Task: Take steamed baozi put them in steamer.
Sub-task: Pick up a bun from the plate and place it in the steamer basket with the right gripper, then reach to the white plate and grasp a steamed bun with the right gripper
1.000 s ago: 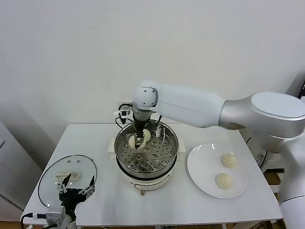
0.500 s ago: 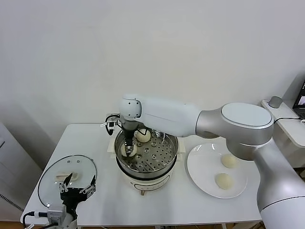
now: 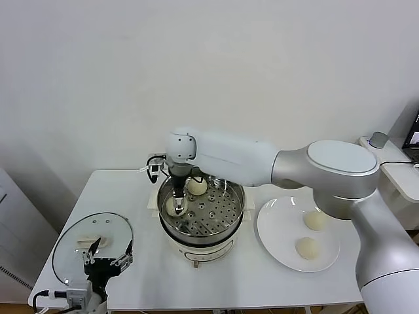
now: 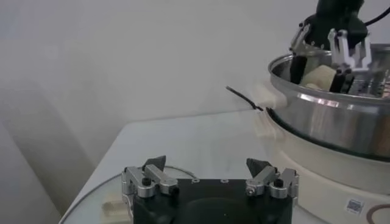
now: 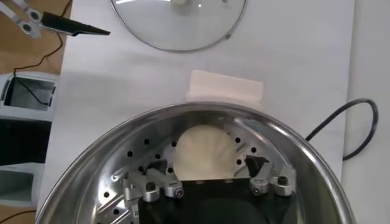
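The left pincer [image 3: 105, 256] sits low at the near left corner of the tabletop [image 3: 141, 275], its fingers spread wide and holding nothing, hanging just over the near edge of the glass lid [image 3: 91, 241] that lies flat there (white handle up).

Further right, the right arm reaches across from the right side and drops its pincer [image 3: 177, 203] into the steamer [image 3: 201, 210]. Its fingers stand apart, straddling one bun [image 3: 173, 206] that rests on the perforated floor at the steamer's left side; from the wrist view that bun [image 5: 204, 152] lies right between and just ahead of the open fingers [image 5: 157, 185], and I cannot tell whether they touch it. A second bun [image 3: 197, 186] lies just behind and to the right of that pincer, against the steamer's back wall. From the left wrist view the right pincer [image 4: 332, 58] shows far off, over the steamer's rim [image 4: 323, 100], open around a pale bun [image 4: 318, 76].

The steamer stands on its white base, a black cord [image 5: 350, 131] trailing off behind it.

Well to the right of the working pincer, a white plate [image 3: 278, 230] lies beside the steamer with two more buns on it, one farther back [image 3: 315, 220] and one nearer [image 3: 306, 248], apart from each other.
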Controlling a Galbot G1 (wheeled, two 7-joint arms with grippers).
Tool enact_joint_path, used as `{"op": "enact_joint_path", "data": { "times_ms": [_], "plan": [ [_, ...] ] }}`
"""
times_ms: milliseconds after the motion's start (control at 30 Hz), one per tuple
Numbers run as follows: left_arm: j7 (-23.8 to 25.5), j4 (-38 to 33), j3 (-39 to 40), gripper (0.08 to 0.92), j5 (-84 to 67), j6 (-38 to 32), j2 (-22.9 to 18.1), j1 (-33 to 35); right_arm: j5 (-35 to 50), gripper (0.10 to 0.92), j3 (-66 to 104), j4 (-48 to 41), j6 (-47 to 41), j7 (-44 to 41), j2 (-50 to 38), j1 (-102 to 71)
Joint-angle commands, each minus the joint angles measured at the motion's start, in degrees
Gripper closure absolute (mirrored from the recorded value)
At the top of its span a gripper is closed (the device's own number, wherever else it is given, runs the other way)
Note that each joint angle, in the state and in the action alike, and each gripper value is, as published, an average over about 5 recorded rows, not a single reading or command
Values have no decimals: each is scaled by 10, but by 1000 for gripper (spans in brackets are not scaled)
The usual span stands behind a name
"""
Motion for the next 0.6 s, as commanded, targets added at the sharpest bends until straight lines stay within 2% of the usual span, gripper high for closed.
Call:
{"op": "enact_joint_path", "data": {
  "times_ms": [33,333,600],
  "plan": [
    [2,-9,2,177,1,5,-5,-1,22,203,-11,122,26,-49,-183,107],
    [7,-16,2,177,-9,9,-4,1,13,203,-76,234,127,-122,-432,239],
    [9,-23,-2,177,-11,12,-4,14,-122,203,-97,291,212,-172,-589,219]
  ]
}}
